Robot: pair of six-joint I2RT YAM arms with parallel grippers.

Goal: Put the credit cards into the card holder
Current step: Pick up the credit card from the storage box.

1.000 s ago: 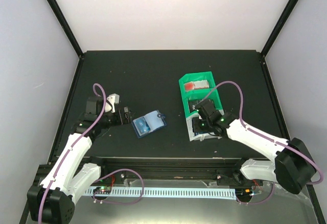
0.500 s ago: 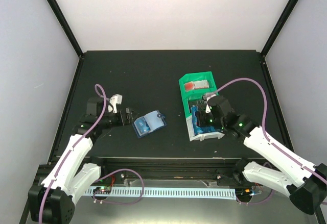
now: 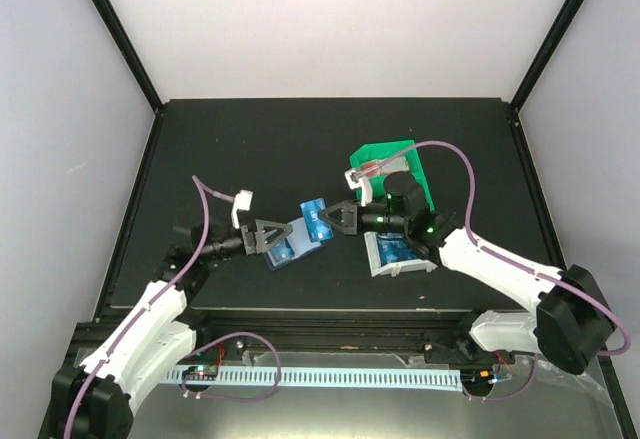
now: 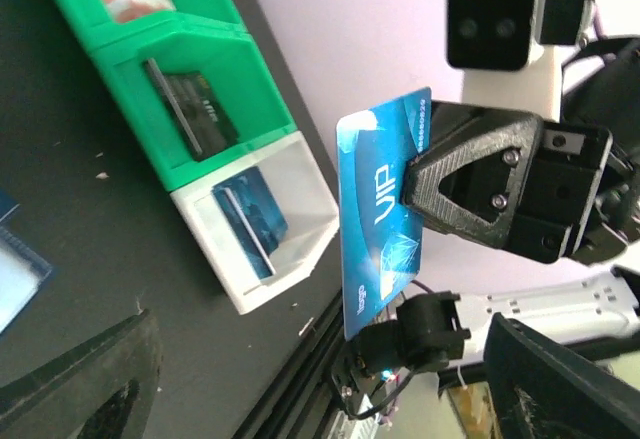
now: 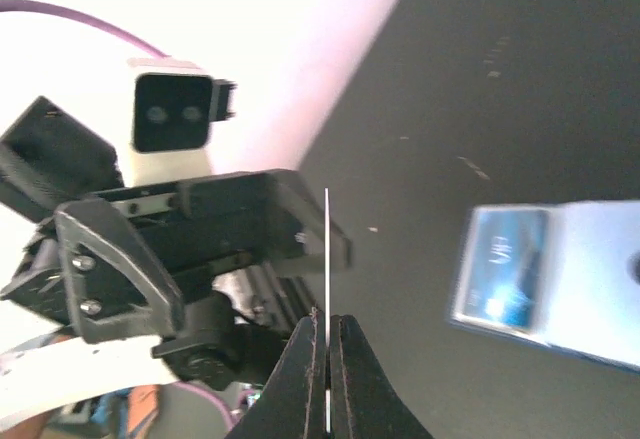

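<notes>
The card holder (image 3: pixel 303 238) lies open on the black table with a pale blue credit card (image 3: pixel 282 250) in its pocket; it also shows in the right wrist view as the card holder (image 5: pixel 590 279). My right gripper (image 3: pixel 338 217) is shut on another blue credit card (image 3: pixel 316 209), held upright just above the holder's right edge. The left wrist view shows this credit card (image 4: pixel 385 249) face-on, marked VIP. The right wrist view shows the same credit card (image 5: pixel 326 259) edge-on between my shut fingers. My left gripper (image 3: pixel 272 235) stands open at the holder's left side.
A green bin (image 3: pixel 405 159) and a white bin (image 3: pixel 400 257) stand right of the holder; the white bin (image 4: pixel 300 184) holds more blue cards (image 4: pixel 250 221). The table's front rail runs close below the holder.
My right gripper has lifted a card out of the bins and carried it left to the holder. My left gripper has moved right, up to the holder's left side.
</notes>
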